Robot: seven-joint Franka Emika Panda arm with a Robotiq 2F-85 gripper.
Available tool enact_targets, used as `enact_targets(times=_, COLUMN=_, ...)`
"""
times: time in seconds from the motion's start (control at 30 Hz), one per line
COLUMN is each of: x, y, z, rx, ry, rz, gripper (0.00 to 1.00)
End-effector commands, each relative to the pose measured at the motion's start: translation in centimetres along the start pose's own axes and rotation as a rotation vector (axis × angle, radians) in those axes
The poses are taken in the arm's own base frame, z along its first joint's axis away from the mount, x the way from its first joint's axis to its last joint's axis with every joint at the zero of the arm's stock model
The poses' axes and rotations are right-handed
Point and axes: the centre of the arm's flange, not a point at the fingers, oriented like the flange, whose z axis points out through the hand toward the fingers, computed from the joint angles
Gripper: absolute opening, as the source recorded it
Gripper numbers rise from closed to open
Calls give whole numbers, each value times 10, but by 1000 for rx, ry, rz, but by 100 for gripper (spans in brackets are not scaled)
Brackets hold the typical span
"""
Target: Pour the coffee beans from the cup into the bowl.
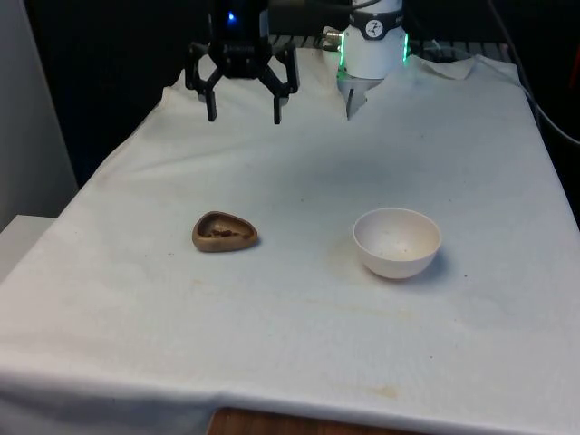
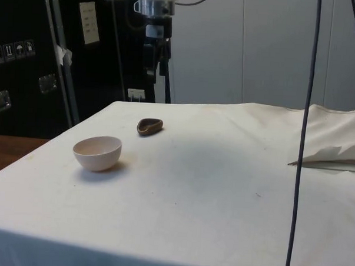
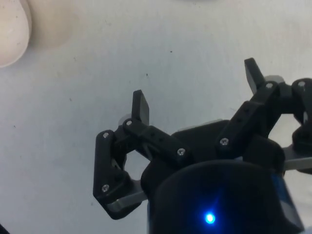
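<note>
Hanging high over the table's far end with fingers spread and empty, the gripper [image 1: 246, 116] has everything left: the brown cup [image 1: 224, 232] sits untouched, well apart from the white bowl [image 1: 396, 242].

Brown cup [image 1: 224, 232] holding beans, upright, well apart from white bowl [image 1: 396, 242]

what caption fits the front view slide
Open end effector hangs above the cloth, brown cup and white bowl apart below.
</note>
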Motion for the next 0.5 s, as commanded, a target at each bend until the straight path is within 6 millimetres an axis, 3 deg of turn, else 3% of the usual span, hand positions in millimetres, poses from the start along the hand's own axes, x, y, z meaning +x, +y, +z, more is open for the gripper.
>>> enact_targets(times=0.0, x=2, y=1, z=1, rx=2, ry=2, rz=1, gripper=100)
enact_targets(times=0.23, x=13, y=21, z=8, rx=43, ry=20, rz=9, gripper=100)
enact_targets(times=0.47, x=12, y=35, z=9, rx=50, ry=24, rz=11, gripper=100)
